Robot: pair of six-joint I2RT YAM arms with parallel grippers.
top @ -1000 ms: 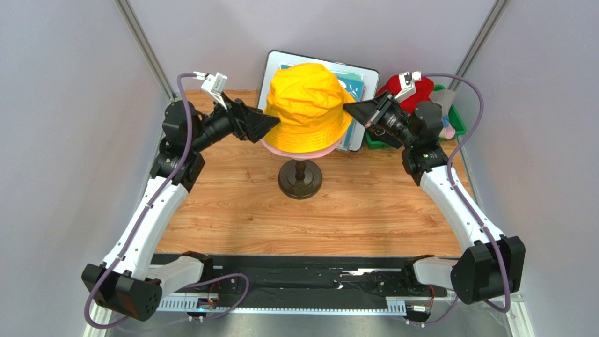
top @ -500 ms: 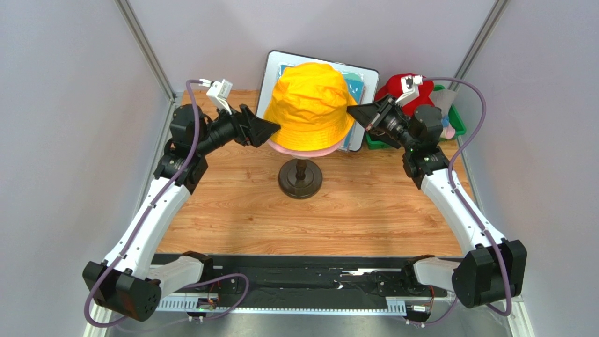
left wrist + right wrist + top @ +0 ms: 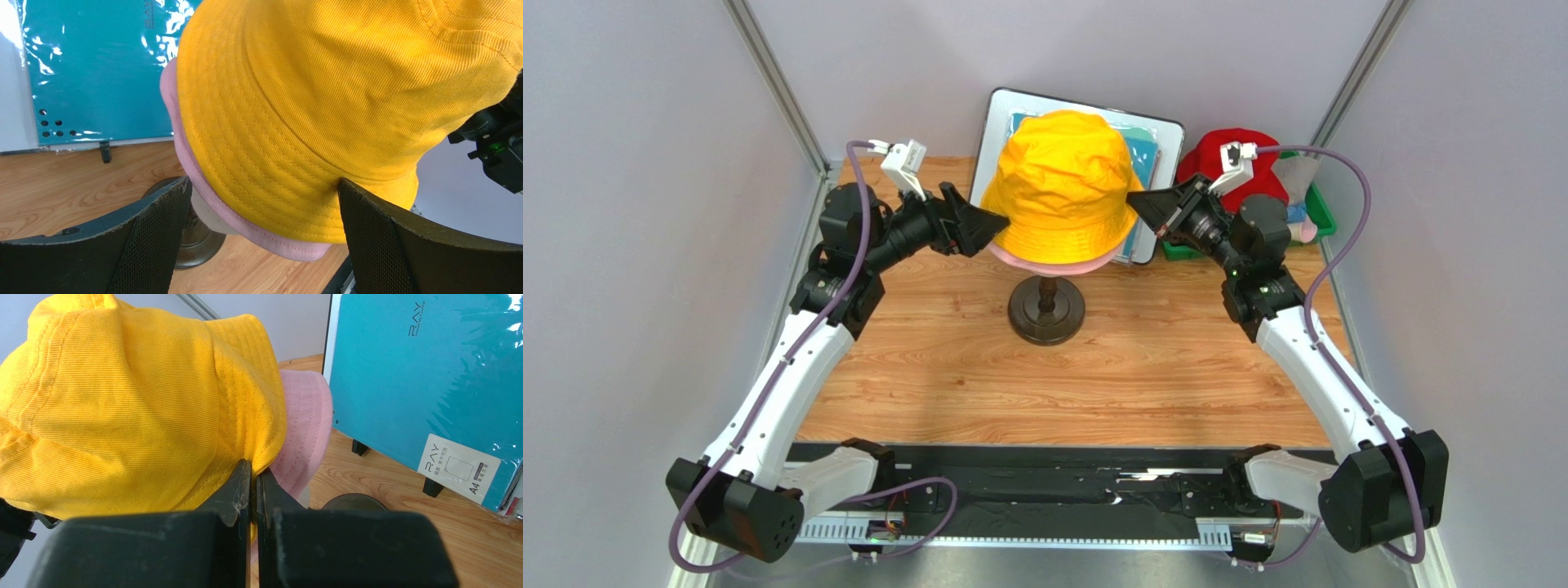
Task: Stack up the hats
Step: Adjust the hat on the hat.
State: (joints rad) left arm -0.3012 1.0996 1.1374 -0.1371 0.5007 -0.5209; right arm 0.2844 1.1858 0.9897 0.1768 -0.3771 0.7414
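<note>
An orange-yellow hat (image 3: pixel 1063 184) sits on top of a pink hat (image 3: pixel 1053 262), both on the cream mannequin head (image 3: pixel 207 215) with its dark round base (image 3: pixel 1047 312). My left gripper (image 3: pixel 995 227) is open at the hats' left side. In the left wrist view its fingers straddle the brims of the orange-yellow hat (image 3: pixel 294 122) and the pink hat (image 3: pixel 276 242) without pinching them. My right gripper (image 3: pixel 1133 203) is shut on the right edge of the brim of the orange-yellow hat (image 3: pixel 123 416). The pink hat (image 3: pixel 304 435) shows just beneath that brim. A red hat (image 3: pixel 1226 150) lies at the back right.
A flat teal sheet in a white frame (image 3: pixel 1151 137) leans behind the mannequin. A green bin (image 3: pixel 1323 211) at the back right holds the red hat and other cloth. Grey walls close in both sides of the wooden table (image 3: pixel 1014 392).
The left gripper has moved down a little. The right wrist has shifted slightly down, still pinching the yellow brim.
</note>
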